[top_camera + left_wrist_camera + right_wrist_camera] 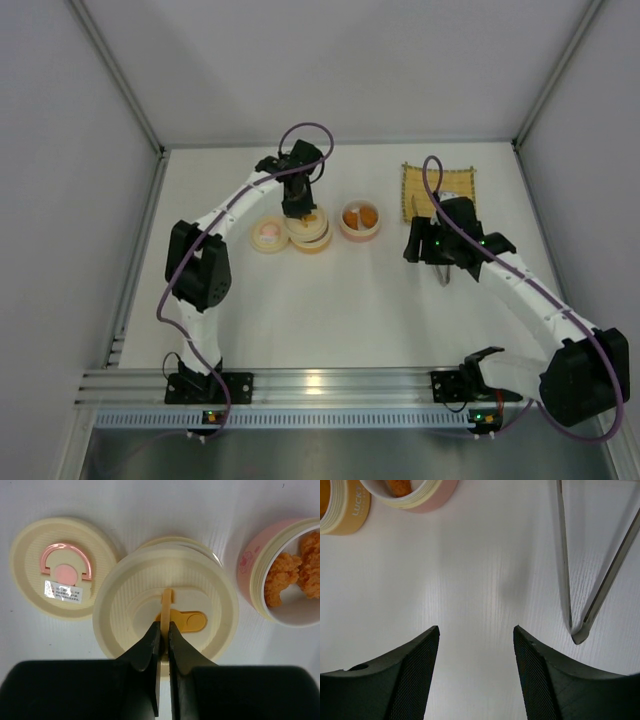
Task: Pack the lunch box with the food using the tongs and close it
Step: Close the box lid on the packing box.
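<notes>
White table (350, 320), grey walls. L gripper (164, 630) pinches upright tab (166, 600) of ribbed cream lid (130, 605) mid-table; cream round top w/ pink centre (30, 575) just toward left edge, pink plastic bowl (248, 562) w/ orange-brown food lumps (282, 572) toward right edge. R gripper (476, 630) gapes empty beside slim silver metal tongs (602, 594).

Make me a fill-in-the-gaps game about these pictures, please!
1. The orange food sits in the bowl coloured ___.
2. The left end effector is ___ on the thin lid handle.
3. The right end effector is ___ and holds nothing.
4. The silver tongs lie on the white ___.
Missing words: pink; shut; open; table.
</notes>
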Robot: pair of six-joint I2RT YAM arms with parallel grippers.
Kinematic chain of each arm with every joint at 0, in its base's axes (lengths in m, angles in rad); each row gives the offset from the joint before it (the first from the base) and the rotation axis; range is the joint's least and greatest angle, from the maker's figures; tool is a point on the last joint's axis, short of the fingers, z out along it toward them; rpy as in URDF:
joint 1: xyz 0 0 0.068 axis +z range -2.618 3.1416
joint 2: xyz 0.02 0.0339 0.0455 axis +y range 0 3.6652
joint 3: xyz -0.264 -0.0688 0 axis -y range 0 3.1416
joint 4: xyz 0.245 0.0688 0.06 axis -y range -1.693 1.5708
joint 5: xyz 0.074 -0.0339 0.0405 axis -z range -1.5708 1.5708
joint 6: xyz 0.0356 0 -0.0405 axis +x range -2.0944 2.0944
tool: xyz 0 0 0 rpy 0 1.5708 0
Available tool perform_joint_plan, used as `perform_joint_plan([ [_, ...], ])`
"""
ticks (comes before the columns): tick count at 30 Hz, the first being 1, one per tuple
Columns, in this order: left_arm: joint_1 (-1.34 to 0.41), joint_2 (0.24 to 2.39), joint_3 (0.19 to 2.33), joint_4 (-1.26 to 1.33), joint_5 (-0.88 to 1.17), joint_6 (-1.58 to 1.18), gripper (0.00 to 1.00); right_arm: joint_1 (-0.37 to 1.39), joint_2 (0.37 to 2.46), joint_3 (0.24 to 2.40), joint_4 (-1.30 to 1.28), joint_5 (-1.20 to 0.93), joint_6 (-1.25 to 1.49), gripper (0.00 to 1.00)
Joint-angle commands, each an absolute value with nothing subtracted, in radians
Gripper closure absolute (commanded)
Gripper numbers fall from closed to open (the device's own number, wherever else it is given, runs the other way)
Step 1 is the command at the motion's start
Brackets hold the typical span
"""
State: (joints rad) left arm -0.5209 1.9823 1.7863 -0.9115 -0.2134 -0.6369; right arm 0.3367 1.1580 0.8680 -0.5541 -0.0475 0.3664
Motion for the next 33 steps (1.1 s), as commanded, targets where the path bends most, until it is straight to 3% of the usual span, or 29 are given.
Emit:
perform_joint_plan([
  [1, -0.519, 1.996, 1.782, -0.835, -0.179, -0.673, 1.00, 0.324, 1.163, 0.871, -0.538, -0.041, 0.354, 0.39],
  [9, -0.518, 2.028, 1.783, -0.818, -0.164, -0.672, 1.00, 0.322, 1.166, 0.867, -0.535, -0.037, 0.353, 0.33],
  [14, -0.518, 2.033, 1.773, -0.813, -0.163, -0.676, 1.00, 0.319, 1.169, 0.867, -0.535, -0.035, 0.351, 0.21],
  [16, -0.518, 2.034, 1.772, -0.815, -0.167, -0.676, 1.00, 0.322, 1.170, 0.868, -0.537, -0.034, 0.353, 0.09],
  [20, -0.519, 2.033, 1.769, -0.813, -0.170, -0.676, 1.00, 0.319, 1.166, 0.870, -0.538, -0.031, 0.351, 0.01],
  [33, -0.518, 2.036, 1.747, -0.804, -0.176, -0.676, 1.00, 0.319, 1.157, 0.867, -0.543, -0.029, 0.350, 0.01],
])
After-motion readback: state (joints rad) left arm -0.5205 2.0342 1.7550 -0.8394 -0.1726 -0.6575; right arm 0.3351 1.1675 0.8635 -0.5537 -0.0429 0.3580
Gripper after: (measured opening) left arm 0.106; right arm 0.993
